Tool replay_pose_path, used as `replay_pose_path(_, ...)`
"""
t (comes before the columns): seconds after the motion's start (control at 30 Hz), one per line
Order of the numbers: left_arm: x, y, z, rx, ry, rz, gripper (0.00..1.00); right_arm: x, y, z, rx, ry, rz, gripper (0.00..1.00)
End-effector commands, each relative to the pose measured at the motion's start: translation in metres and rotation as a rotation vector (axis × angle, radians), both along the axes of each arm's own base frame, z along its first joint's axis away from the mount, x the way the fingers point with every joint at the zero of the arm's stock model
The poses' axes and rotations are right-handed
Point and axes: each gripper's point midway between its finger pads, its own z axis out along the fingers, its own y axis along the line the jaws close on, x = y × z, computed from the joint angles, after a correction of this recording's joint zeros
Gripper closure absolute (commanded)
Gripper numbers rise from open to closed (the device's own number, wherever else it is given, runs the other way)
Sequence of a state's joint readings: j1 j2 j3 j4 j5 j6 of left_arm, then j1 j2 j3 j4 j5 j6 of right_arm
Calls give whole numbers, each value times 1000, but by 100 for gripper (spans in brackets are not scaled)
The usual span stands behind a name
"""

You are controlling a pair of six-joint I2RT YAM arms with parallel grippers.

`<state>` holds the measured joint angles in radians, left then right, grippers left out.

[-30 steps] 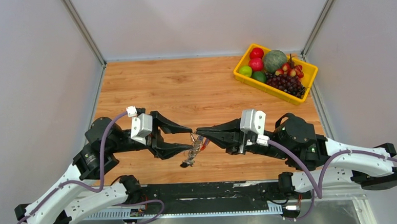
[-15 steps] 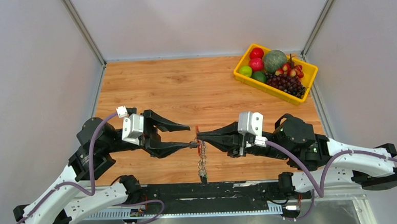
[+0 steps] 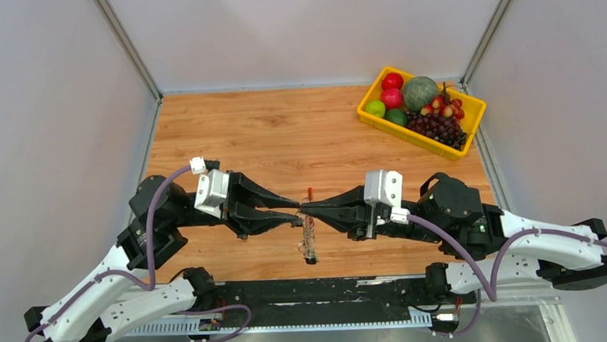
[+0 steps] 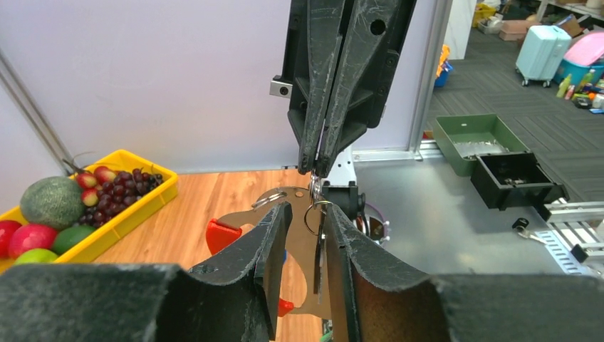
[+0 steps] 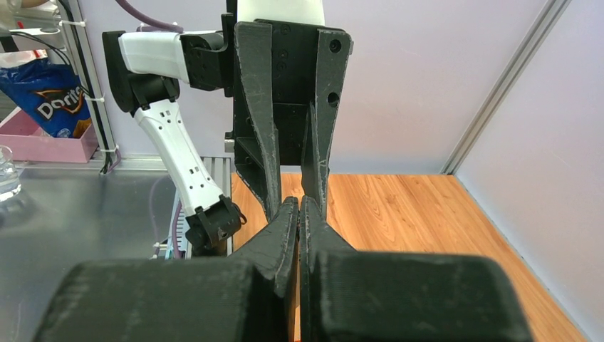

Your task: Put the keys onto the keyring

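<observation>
The keyring [image 3: 310,232], a grey strip with a red curved part, hangs with its keys between the two grippers over the near middle of the table. My right gripper [image 3: 303,209] is shut on its top end. The left wrist view shows that gripper [image 4: 315,169] pinching from above, and the strip [image 4: 246,211] from its broad side, a tan curved plate with red parts. My left gripper [image 3: 295,211] faces it tip to tip. Its jaws [image 4: 308,210] stand narrowly apart, with a dark key blade [image 4: 318,260] on a small ring hanging between them. In the right wrist view my right gripper [image 5: 299,203] is pressed shut, and what it holds is hidden.
A yellow fruit tray [image 3: 368,113] with apples, a melon and grapes stands at the far right corner; it also shows in the left wrist view [image 4: 135,214]. Grey walls close in the table on three sides. The arm bases line the near edge.
My left gripper has stayed close to the keyring, and its jaws have narrowed from about half open. The keyring has swung to hang straight down from my right gripper.
</observation>
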<state>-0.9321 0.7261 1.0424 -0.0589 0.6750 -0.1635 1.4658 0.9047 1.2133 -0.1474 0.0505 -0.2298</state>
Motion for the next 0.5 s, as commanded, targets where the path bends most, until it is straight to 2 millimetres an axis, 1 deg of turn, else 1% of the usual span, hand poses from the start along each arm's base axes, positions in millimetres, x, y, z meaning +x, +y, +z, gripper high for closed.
replay_pose_path(0.0,-6,0,7,-29,-9,-38,65,-5,-8,34,90,-12,20,100)
replay_pose_path(0.1,-7,0,7,-26,-6,-43,67,-5,-8,34,90,-13,19,100)
replay_pose_path(0.2,-7,0,12,-47,-19,-45,68,-4,-6,34,87,-16,15,100)
replay_pose_path(0.47,-7,-2,10,-42,-17,-54,75,-6,-5,34,87,-18,20,100)
